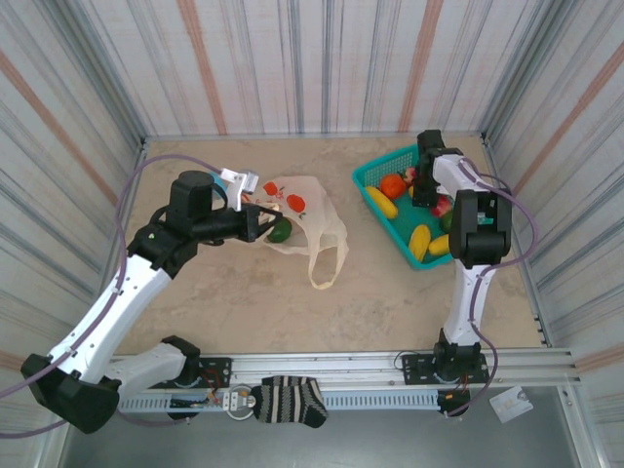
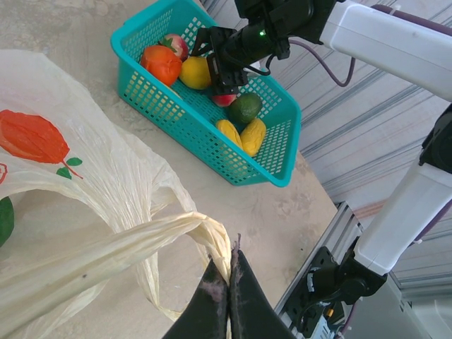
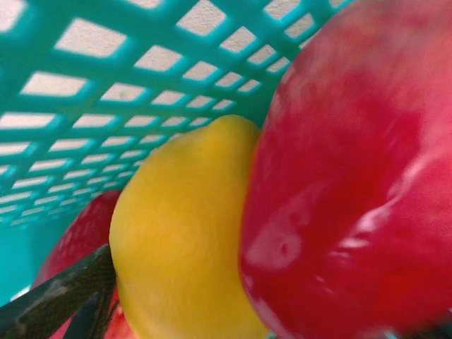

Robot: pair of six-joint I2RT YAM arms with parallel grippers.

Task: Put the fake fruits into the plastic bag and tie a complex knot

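**Left arm pinching bag, right arm down in the fruit basket**

Left gripper (image 2: 229, 267): fingers shut tight, with the tips closed on a twisted handle strip of the thin cream plastic bag (image 2: 106, 176) with red-orange fruit prints. The bag lies slack on the beige table (image 1: 244, 302), left of centre. One green fake fruit (image 1: 280, 232) sits at the bag's near-left edge; inside or not, cannot tell.

Right gripper (image 2: 224, 74): down in the teal mesh basket (image 2: 205, 152), far right. Its jaws stand wide over a glossy red round fruit (image 2: 224, 99); gripping or not, cannot tell. A yellow lemon (image 3: 176, 233) touches the red fruit.

Also in the basket:
- orange round fruit (image 2: 162, 63)
- dark green fruit (image 2: 244, 107)
- three other yellow fruits (image 2: 240, 134)
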